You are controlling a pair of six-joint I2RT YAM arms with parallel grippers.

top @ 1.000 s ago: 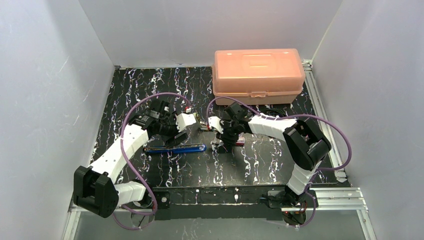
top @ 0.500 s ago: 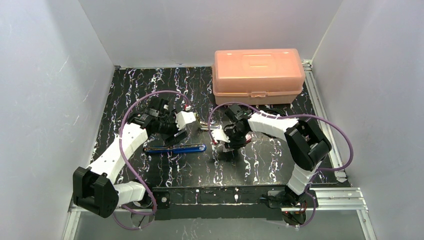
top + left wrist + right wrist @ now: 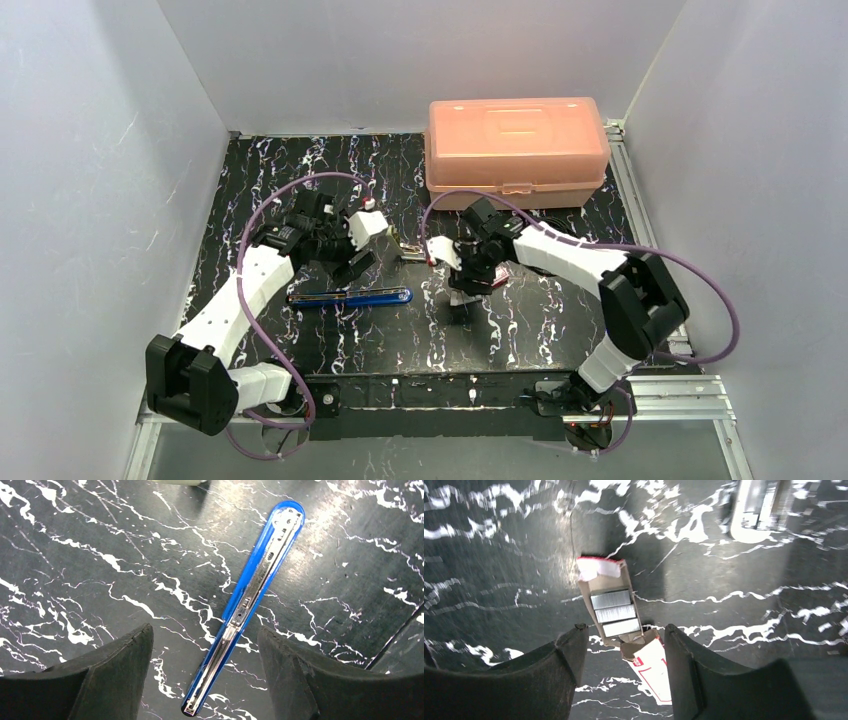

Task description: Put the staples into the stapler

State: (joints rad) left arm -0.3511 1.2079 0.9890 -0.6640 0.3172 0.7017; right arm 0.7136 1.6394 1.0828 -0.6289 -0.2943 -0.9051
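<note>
Right wrist: right gripper point(image 3: 624, 630) spread, gripping nothing. Box point(image 3: 651, 667) lies between its fingers, 3 strips of staples point(image 3: 615, 612) exposed, mid-table point(image 3: 300, 170). Left wrist: left gripper point(image 3: 204, 630) spread, empty, over stapler point(image 3: 250, 605), which lies opened flat, left of centre.

Staples point(image 3: 616, 613) lie in their tray point(image 3: 605, 583), right of the stapler point(image 3: 350, 296).

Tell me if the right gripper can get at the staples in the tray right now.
Probably yes: the right gripper hangs open over the staples, which lie bare in their tray, with nothing between.
</note>
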